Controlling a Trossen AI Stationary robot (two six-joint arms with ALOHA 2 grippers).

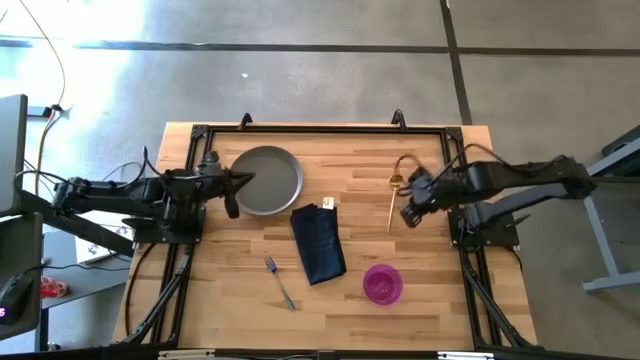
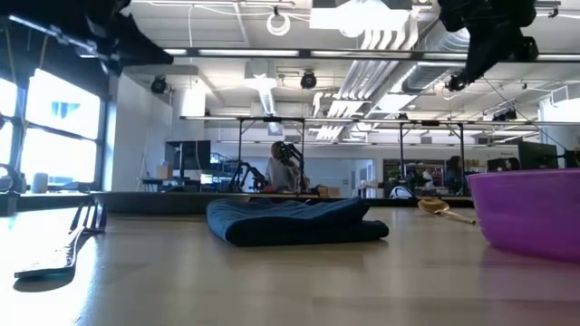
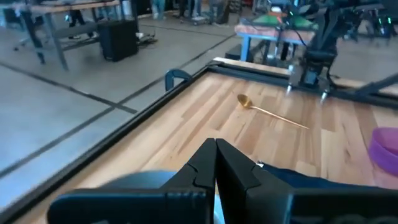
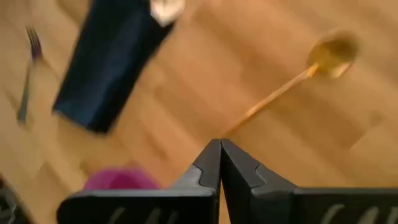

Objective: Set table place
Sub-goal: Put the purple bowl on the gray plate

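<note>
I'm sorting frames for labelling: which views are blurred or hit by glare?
Right wrist view: motion-blurred, the napkin, fork and spoon smeared. Low view: backlit by bright windows, the near bowl soft. High view: a bright glare patch on the floor.

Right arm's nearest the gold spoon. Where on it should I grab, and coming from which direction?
Probably mid-handle, from straight above. The gold spoon lies flat on the table, bowl end toward the far edge, its thin straight handle running toward the near edge with bare wood on both sides. Set the fingers across the handle. The right gripper, now shut, hangs beside the handle's near end and must open first.
</note>
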